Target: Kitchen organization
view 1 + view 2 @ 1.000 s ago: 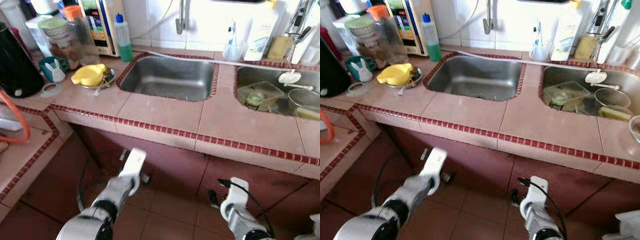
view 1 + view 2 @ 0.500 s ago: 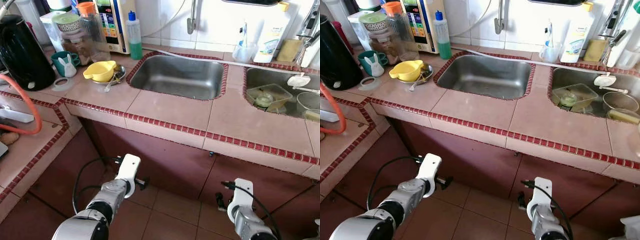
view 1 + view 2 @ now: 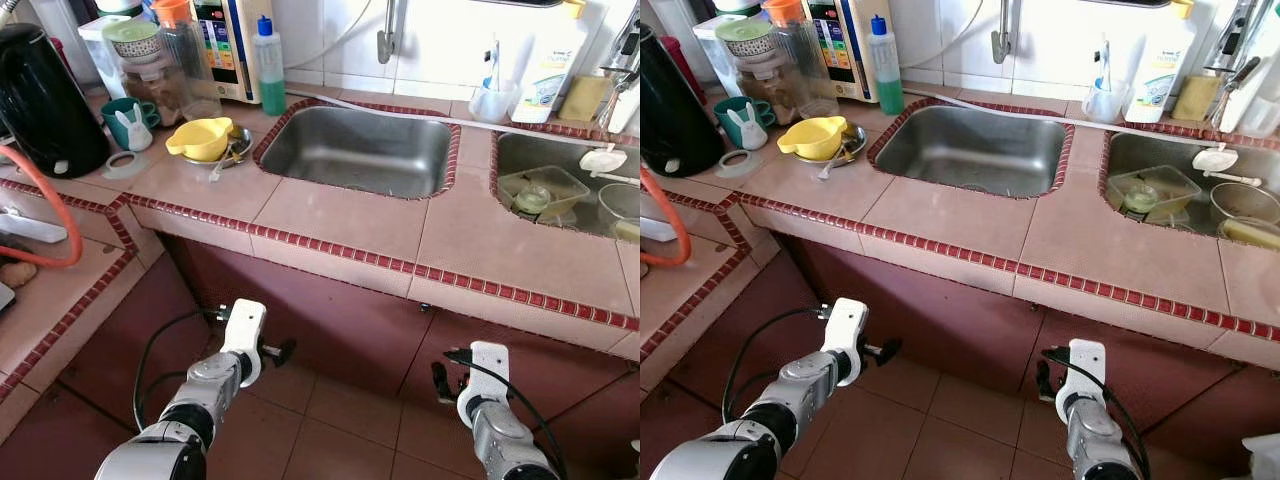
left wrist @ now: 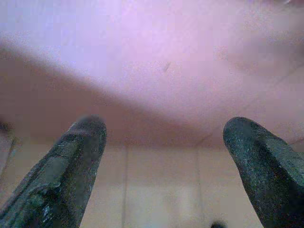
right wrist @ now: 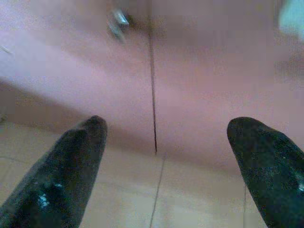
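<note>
A pink tiled counter with red trim runs across in front of me. It holds an empty steel sink and a second sink with a clear container and a pot. A yellow bowl sits on a plate with a spoon. My left gripper hangs low before the cabinet front, open and empty, its fingers wide apart. My right gripper is also low, open and empty, facing a cabinet door seam.
A black kettle, teal mug, jars, green bottle and a microwave stand at the back left. An orange hose lies on the side counter. Soap bottle and cup stand behind the sinks.
The camera has pulled back and shifted, so the kettle shows more fully. My left arm has kept its height and shifted a little. The right arm has risen a little and turned.
</note>
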